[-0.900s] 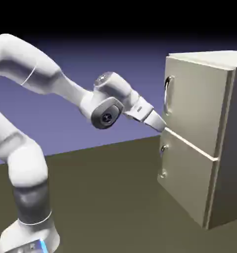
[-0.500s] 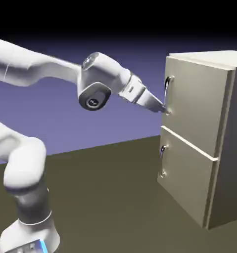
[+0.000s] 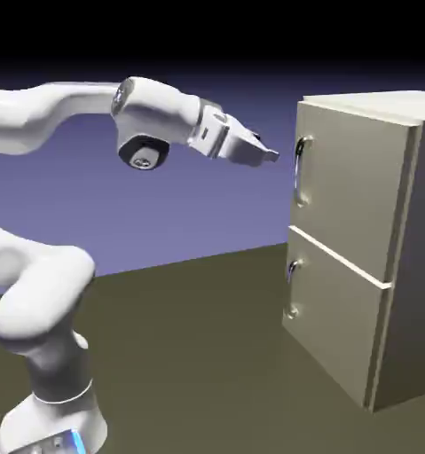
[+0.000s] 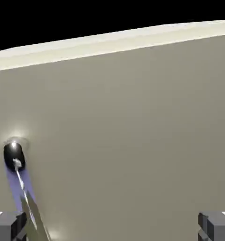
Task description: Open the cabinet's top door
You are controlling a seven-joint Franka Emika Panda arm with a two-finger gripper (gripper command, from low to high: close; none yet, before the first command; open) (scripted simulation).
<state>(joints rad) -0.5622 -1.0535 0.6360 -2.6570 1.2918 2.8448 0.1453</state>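
Beige, flat top door (image 3: 353,191) with curved silver handle (image 3: 299,173); claw (image 3: 272,156) spread wide.

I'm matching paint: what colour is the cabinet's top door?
Plain beige, a bit greyish; the top door shows best in the exterior view.

Gleams plain white along the arm (image 3: 47,293), turning bright blue on the base strip (image 3: 78,442) and grey on the fingertips (image 4: 8,226). Shows unpatterned beige across the top door (image 3: 353,186) and lower door (image 3: 335,310), silver on the curved handles (image 3: 298,168). Runs dark olive-brown over the worktop (image 3: 198,355), blue-violet beyond its far edge, then black.
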